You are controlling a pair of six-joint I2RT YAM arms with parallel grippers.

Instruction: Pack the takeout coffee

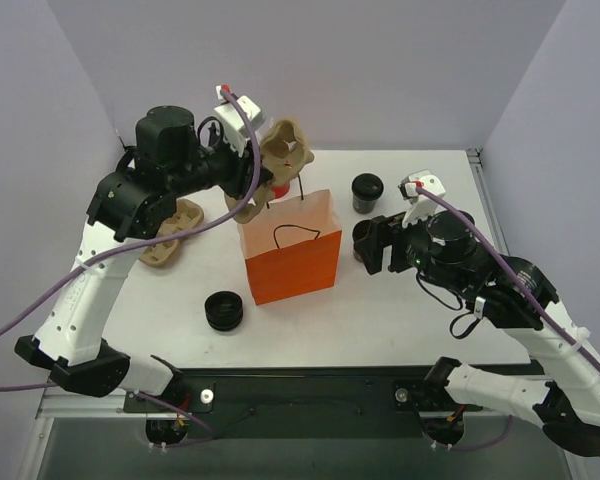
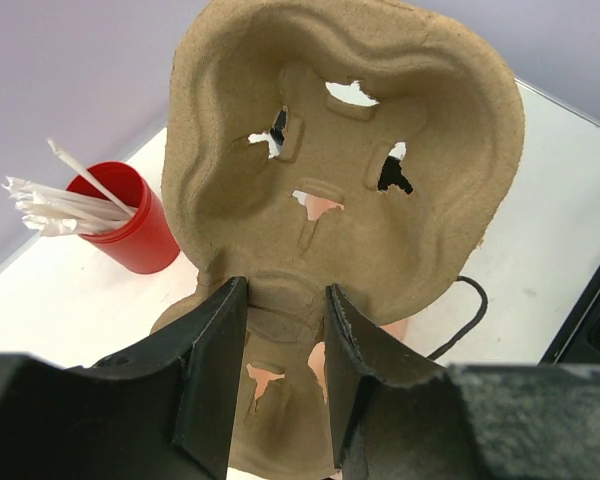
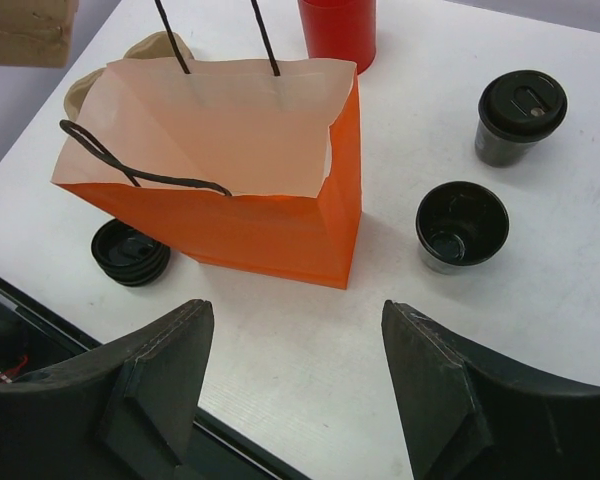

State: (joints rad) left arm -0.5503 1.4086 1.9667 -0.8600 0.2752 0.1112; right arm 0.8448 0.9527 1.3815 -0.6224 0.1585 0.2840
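The left claw (image 2: 280, 335) is closed narrow on the middle of a pulp carrier (image 2: 350, 170), which it holds up on edge above the far side of the bag (image 1: 292, 255); the right claw (image 3: 298, 370) is spread wide and empty, hovering just right of the bag.

The coffee stands on the table right of the bag: a lidded cup (image 3: 520, 112) further back, and a second cup (image 3: 461, 225) nearer the bag that looks to have no lid on; neither is in the carrier or the bag.

The step in hand seems to be getting the carrier into the bag; the next move calls for turning it flat, lining it up with the narrow mouth clear of the handles, and lowering it; the cups would follow, and the second one may want a lid first.

The left wrist view alone shows the grip on the carrier's narrow middle, pale bag paper through its holes, and a red cup (image 2: 130, 225) of straws (image 2: 55, 195) behind the bag; the right wrist view alone shows the empty bag interior, both cup tops, and the lids (image 3: 130, 253) stacked near the bag's left corner.
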